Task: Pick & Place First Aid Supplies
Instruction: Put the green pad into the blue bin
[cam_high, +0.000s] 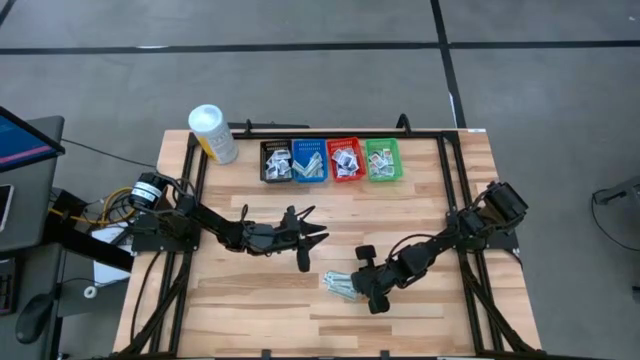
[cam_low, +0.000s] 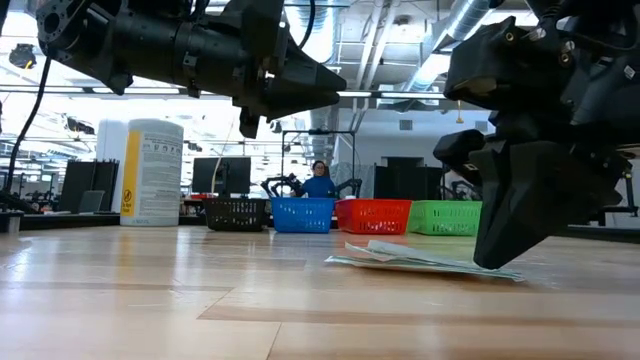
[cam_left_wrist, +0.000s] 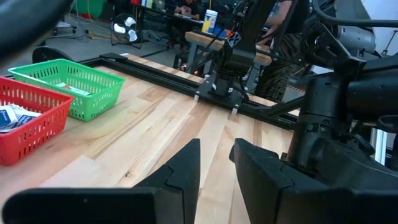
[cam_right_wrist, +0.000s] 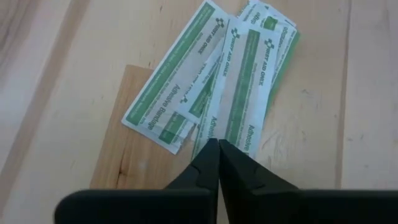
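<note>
Right wrist view, flat green-striped strips (cam_right_wrist: 217, 93) (papery), wood-grain table (cam_right_wrist: 50, 93)

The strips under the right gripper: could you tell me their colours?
White strips with green bands, best in the right wrist view.

A wooden table (cam_high: 250, 300) is seen; four mesh baskets (cam_high: 330, 160) (black, blue, red, green) and a white tub (cam_high: 213, 133) are set far, bandage strips (cam_high: 340, 284) near.

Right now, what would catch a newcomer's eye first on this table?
The right gripper, shut at the near end of a small fan of green-striped bandage strips lying on the bare wood toward the table's front. Behind it, four mesh baskets, black, blue, red and green, line the far edge, with the left gripper at mid-table.
</note>
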